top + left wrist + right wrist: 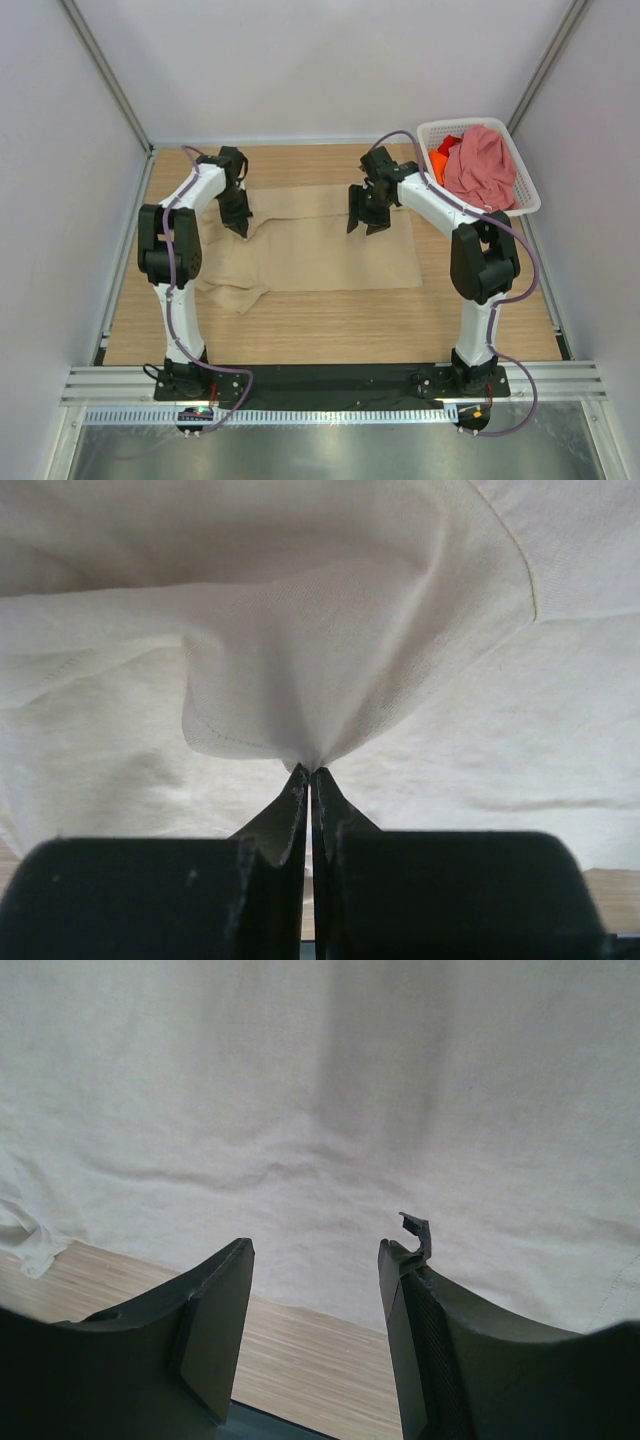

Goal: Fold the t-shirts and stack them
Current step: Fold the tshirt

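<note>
The beige-tan t-shirt [320,250] lies spread on the wooden table, its left part bunched. My left gripper [243,230] is shut on a pinch of this shirt [330,660] at its upper left, the cloth drawn up into a peak at the fingertips [310,772]. My right gripper [365,228] is open and empty just above the shirt's [320,1110] upper right part. The dusty pink t-shirt [482,165] lies heaped in the basket, with the bright orange t-shirt [440,163] partly showing under it.
The white plastic lattice basket [527,190] stands at the back right corner of the table. Bare wood [330,330] lies in front of the shirt. White walls close in the left, back and right sides.
</note>
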`<action>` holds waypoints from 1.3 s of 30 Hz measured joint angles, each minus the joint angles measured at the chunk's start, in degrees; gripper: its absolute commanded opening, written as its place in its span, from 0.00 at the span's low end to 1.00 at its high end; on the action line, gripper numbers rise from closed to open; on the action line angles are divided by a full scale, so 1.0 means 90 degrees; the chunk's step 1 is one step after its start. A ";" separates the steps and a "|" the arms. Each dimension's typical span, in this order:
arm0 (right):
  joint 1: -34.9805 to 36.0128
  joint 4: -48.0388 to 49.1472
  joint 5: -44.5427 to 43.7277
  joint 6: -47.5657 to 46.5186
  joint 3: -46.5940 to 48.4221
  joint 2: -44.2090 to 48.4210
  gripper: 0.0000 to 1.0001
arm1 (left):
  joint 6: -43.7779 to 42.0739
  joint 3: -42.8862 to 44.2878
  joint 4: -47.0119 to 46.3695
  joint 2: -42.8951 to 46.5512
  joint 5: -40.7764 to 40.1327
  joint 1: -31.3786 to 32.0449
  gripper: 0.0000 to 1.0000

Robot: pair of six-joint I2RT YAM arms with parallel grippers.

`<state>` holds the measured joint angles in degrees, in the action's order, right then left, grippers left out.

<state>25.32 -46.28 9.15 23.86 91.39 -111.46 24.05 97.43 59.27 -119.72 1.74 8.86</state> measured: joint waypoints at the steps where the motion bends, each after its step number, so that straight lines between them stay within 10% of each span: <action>1: 0.0000 0.0002 0.0002 0.0000 -0.0029 0.0007 0.60 | 0.0005 -0.0046 0.0005 0.0000 0.0083 0.0000 0.00; 8: 0.0000 0.0010 0.0007 0.0002 -0.0202 0.0012 0.60 | 0.0036 -0.0129 0.0000 0.0000 0.0714 0.0000 0.02; 16: 0.0000 0.0019 0.0007 0.0000 -0.0204 0.0012 0.60 | 0.0138 -0.0148 0.0046 0.0044 0.1285 -0.0015 0.40; 39: 0.0000 -0.0002 0.0231 -0.0284 -0.0151 0.0010 0.60 | 0.0362 -0.2208 -0.1846 0.1615 0.1790 -0.2516 0.51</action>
<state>25.32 -46.30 11.22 21.30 90.04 -111.37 27.31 77.56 42.65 -105.19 17.85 -13.78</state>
